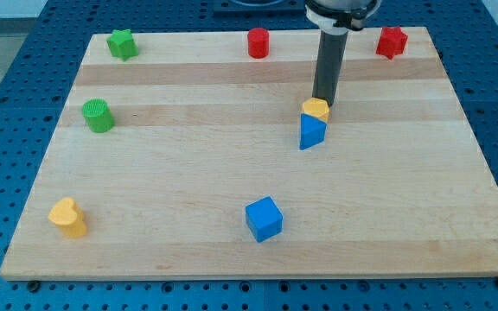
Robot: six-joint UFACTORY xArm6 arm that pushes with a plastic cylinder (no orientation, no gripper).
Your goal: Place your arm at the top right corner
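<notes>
Tip-wise: my tip (322, 101) is a bare rod end, no jaws to open or close, holding nothing; it sits at the back edge of the yellow block (316, 109), apparently touching it. Far to its left: green star (122, 43) up top, green cylinder (98, 115) about level, yellow heart (68, 217) low. Nearer left: red cylinder (258, 42) above, blue cube (264, 218) well below. Blue wedge (311, 131) touches the yellow block's front, so the pair looks pushed together. Up-right, the red star (391, 41) sits by the board's (456, 173) top right corner, the target spot: plain light wood, and I'm well short of it.
</notes>
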